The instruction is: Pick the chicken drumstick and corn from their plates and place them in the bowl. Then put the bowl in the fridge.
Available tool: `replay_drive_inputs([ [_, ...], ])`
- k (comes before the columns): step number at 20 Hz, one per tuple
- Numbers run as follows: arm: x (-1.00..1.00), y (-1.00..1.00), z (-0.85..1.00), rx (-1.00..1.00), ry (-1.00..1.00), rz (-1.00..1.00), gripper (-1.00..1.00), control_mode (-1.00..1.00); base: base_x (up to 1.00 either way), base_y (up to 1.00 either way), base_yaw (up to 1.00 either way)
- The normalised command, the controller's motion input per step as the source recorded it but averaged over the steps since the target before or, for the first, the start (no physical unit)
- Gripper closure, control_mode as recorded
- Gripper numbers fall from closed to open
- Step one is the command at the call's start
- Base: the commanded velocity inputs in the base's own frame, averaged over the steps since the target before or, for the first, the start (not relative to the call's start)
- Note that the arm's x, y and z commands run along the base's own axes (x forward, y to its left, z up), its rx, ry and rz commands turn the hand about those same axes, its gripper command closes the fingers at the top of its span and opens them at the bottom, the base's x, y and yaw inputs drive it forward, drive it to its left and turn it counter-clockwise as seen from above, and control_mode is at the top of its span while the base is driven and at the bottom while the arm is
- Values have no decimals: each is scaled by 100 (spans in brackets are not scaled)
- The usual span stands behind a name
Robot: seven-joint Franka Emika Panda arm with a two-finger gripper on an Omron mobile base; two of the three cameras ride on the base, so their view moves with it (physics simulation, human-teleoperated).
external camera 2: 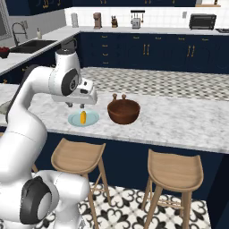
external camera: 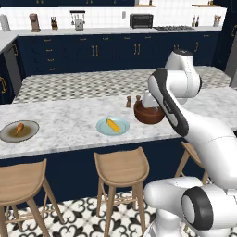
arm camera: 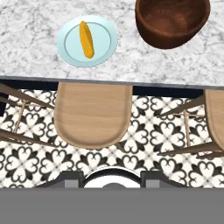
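Note:
The chicken drumstick (external camera: 18, 128) lies on the brownish-grey plate (external camera: 28, 134) at the left of the island counter. The corn (external camera: 112, 125) (external camera 2: 82, 117) (arm camera: 86, 39) lies on the light blue plate (external camera: 102, 129) (external camera 2: 91, 120) (arm camera: 105, 48) near the counter's front edge. The wooden bowl (external camera: 149, 115) (external camera 2: 123, 112) (arm camera: 170, 26) stands empty just right of that plate. My gripper (external camera 2: 76, 106) (arm camera: 113, 179) hangs short of the blue plate, open with nothing between its fingers. A grey slab (external camera: 232, 55) at the far right edge could be the fridge; I cannot tell.
Two small wooden shakers (external camera: 133, 100) (external camera 2: 119, 96) stand behind the bowl. Wooden stools (external camera: 121, 166) (external camera 2: 78, 156) (arm camera: 93, 111) line the counter's front over patterned floor. A sink (external camera 2: 27, 44) sits on the back-left counter.

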Motion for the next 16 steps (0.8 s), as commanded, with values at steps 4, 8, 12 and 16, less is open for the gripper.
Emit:
replay_drive_inputs([
  [4,-26,3,0,0,0,1,-100,-100,0,0,0],
  [8,-33,22,0,2,-4,2,-100,-100,0,0,0],
  [12,7,44,-20,3,0,0,-100,-100,0,0,0],
  [16,54,39,-39,-1,0,0,-100,-100,0,0,0],
])
